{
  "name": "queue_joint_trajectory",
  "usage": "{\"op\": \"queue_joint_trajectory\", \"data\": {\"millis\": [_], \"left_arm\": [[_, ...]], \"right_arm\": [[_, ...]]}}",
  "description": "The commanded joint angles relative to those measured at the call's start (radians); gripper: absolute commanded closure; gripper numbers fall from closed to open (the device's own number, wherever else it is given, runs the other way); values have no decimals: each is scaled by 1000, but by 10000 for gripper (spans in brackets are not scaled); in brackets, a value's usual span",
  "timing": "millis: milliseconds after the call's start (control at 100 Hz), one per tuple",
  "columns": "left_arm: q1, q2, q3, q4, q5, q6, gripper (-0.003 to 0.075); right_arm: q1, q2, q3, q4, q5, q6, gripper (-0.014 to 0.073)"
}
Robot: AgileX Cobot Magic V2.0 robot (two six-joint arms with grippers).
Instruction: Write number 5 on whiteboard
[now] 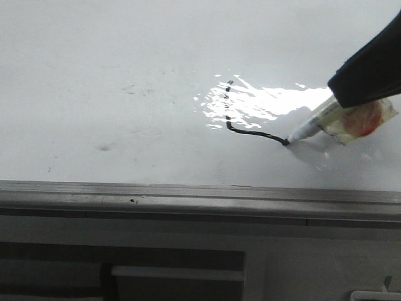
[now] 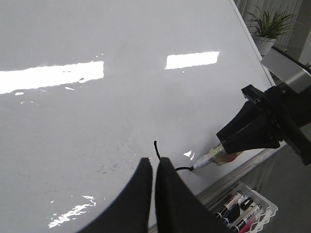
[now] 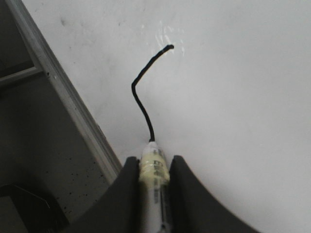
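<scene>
The right hand [image 3: 154,170] pinches a marker [image 1: 316,122], tip touching the whiteboard [image 1: 125,63] at the end of the half-drawn 5 [image 1: 247,130]. The left hand [image 2: 154,167] hovers pressed together.

potted plant [image 2: 268,25], white tray [image 2: 266,209] holding spare markers [image 2: 239,210]

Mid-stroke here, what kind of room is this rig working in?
Probably an office or lab: a large whiteboard with a metal frame, a tray of spare markers below it, and a potted plant beyond the board.
</scene>
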State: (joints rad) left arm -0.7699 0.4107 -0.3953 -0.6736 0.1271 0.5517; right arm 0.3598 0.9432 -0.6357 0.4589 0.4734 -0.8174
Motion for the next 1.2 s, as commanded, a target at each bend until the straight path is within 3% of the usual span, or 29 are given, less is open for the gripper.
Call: {"op": "queue_joint_trajectory", "data": {"millis": [0, 350, 620, 790, 1191], "left_arm": [[4, 5, -29, -13, -57, -10, 741], [4, 5, -29, -13, -57, -10, 741], [4, 5, -29, -13, -57, -10, 741], [4, 5, -29, -13, -57, -10, 741], [4, 5, -29, -13, -57, -10, 741]], "right_arm": [[2, -1, -14, -1, -8, 3, 636], [209, 156, -24, 72, -194, 3, 636], [211, 59, -111, 73, -135, 3, 636], [211, -9, -135, -2, -175, 3, 636], [163, 21, -134, -20, -223, 3, 636]]}}
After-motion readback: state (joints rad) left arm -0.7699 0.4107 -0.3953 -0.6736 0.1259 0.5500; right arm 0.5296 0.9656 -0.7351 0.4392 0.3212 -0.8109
